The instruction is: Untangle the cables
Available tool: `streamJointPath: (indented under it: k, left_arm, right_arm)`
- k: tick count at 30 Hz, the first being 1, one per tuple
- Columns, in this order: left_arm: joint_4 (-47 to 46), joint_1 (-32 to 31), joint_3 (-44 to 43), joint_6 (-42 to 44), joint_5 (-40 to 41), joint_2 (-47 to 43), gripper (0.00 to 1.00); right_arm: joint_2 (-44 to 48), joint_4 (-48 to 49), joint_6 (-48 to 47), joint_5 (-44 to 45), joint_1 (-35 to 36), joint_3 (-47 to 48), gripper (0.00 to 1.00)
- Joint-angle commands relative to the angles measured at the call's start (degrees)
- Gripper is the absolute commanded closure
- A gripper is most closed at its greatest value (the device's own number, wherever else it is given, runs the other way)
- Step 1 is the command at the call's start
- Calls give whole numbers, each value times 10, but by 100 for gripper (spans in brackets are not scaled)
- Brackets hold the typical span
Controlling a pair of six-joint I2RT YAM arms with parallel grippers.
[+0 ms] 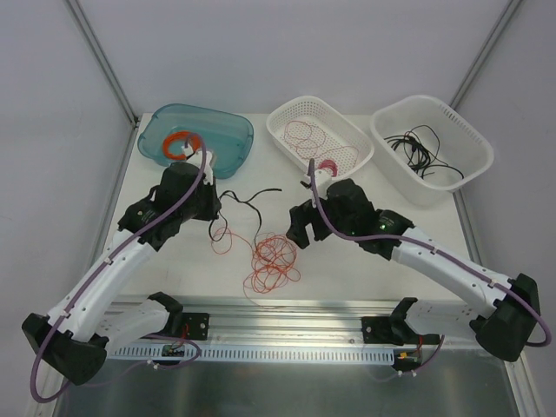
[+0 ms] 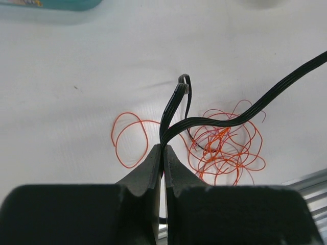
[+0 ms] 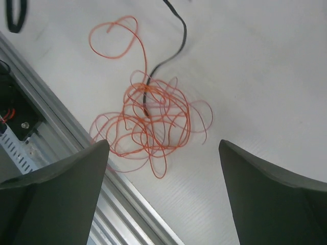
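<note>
Roughly midway by my read; the middle basket (image 1: 287, 109) already holds red loops (image 1: 311, 135) and the right basket (image 1: 473, 130) a black wire (image 1: 426, 149), so those two look sorted; what's left sits on the table (image 1: 365, 269) between the arms, near the front rail; my left gripper (image 2: 162, 150) is pressed together on the black cable (image 2: 225, 119), pinching it right at the tips, with one folded end poking up past them and the long part running off to the right; the right gripper (image 3: 163, 153) is spread wide over the orange tangle (image 3: 153, 127) with nothing in it; from the right wrist view the black cable dives into that tangle, so I'd guess it's snagged and needs pulling free; texture-wise the black one is flat and ribbon-like, several strands side by side, matte and a bit stiff at the fold; the orange stuff is hair-thin, springy, a messy nest of curls with one bigger loop off to its left; the table is plain matte white.
</note>
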State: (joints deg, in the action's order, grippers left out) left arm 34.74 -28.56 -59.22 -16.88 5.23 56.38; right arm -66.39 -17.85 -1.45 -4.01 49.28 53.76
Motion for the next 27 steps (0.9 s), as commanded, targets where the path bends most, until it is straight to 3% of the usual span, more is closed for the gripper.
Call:
streamJointPath:
  k: [1, 6, 13, 18, 27]
  left_arm:
    - [13, -8, -35, 102, -43, -6, 100]
    - [13, -26, -54, 142, -89, -6, 100]
    - [13, -87, -76, 152, -71, 17, 100]
    - [12, -120, -93, 147, -64, 34, 100]
    - [2, -138, -98, 148, -92, 21, 100]
  right_arm:
    - [4, 22, -89, -52, 3, 78, 7]
    - [-37, 34, -112, -126, 4, 170, 6]
    - [-117, 48, -109, -186, 4, 233, 7]
    - [-147, 91, -87, -234, 4, 223, 7]
    - [-170, 158, -88, -212, 1, 170, 12]
